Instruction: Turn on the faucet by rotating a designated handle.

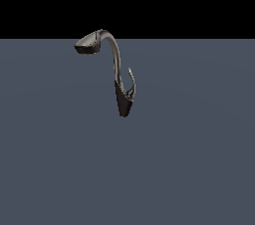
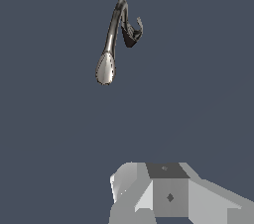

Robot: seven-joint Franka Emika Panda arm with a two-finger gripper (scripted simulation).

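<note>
A flat slate-blue surface [image 1: 60,169] fills my screens, running back to a black band at the top of the exterior view. On it stands the faucet [image 1: 118,64], a small dark gooseneck tap. Its black cone base [image 1: 123,100] narrows downward to a point, and from it a thin grey neck [image 1: 116,55] rises and arches over toward the exterior view's left, ending in a flattened wide spray head [image 1: 88,44]. The handle [image 1: 132,82], a thin pointed dark-grey sliver, branches from the base on the exterior view's right side and curves upward, ending well below the arch of the neck; it stands just beside the neck without touching it.

On my wrist view I see the same tap from above and some way off, the pale spray head [image 2: 105,68] nearest the camera and the handle [image 2: 139,26] curling up beside the dark base. At the edge of that view sits part of the grey gripper body [image 2: 171,196], well apart from the faucet. Its fingers are out of frame, so I cannot tell whether the claw is released or clenched.
</note>
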